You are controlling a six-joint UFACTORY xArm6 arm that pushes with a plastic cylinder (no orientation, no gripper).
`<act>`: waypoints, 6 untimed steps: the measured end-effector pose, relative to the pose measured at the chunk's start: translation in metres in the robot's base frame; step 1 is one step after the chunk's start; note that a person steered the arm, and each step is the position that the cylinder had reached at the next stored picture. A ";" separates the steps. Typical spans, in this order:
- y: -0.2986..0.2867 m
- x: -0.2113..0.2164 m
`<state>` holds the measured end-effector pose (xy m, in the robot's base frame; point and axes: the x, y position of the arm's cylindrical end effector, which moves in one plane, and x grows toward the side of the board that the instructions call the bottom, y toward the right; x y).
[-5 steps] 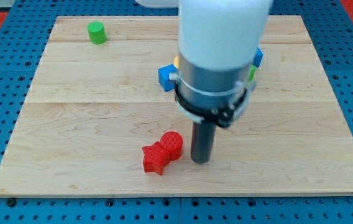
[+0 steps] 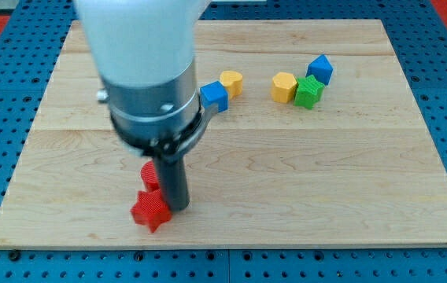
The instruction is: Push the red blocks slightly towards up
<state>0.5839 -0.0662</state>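
Observation:
A red star block (image 2: 149, 212) lies near the view's bottom left of the wooden board (image 2: 349, 173). A second red block (image 2: 150, 174), its shape mostly hidden by the rod, sits just above the star. My tip (image 2: 176, 207) is down at the board, touching the right side of the red star and just below and right of the other red block.
A blue cube (image 2: 215, 96) and a yellow block (image 2: 232, 82) sit at the upper middle. A yellow block (image 2: 284, 86), a green star block (image 2: 308, 92) and a blue triangular block cluster at the upper right. The arm hides the upper left of the board.
The arm has swung to the view's left. The two red blocks have been pushed left and slightly down, the star now near the bottom edge. The upper blocks are uncovered.

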 end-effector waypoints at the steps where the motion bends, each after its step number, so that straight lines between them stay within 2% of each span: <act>1: -0.004 0.034; 2: -0.072 0.015; 3: -0.060 -0.023; 4: 0.030 -0.026; 5: 0.070 -0.034; 6: 0.016 -0.073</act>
